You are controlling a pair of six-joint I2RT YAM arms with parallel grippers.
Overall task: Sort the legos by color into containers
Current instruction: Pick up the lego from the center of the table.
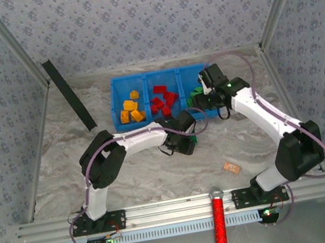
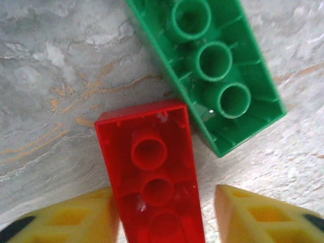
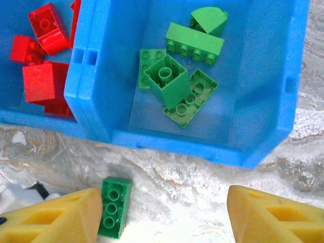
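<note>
In the left wrist view a red lego (image 2: 152, 152) lies studs-down on the marble between my left gripper's (image 2: 163, 202) yellow fingers. The left finger (image 2: 66, 217) touches it and the right finger (image 2: 258, 217) stands a small gap away. A green lego (image 2: 212, 61) lies just beyond, also studs-down. My right gripper (image 3: 163, 212) hangs open and empty over the table, before the blue containers' (image 3: 202, 152) green compartment. That green lego (image 3: 114, 206) lies by its left finger. From above, the containers (image 1: 116, 104) hold yellow (image 1: 130, 109), red (image 1: 162, 100) and green (image 1: 197, 96) legos in separate compartments.
A black bar (image 1: 69, 94) leans at the back left. A pale peach block (image 1: 232, 166) lies on the table at the front right. A red cylinder (image 1: 219, 224) stands at the front rail. Metal frame posts border the table.
</note>
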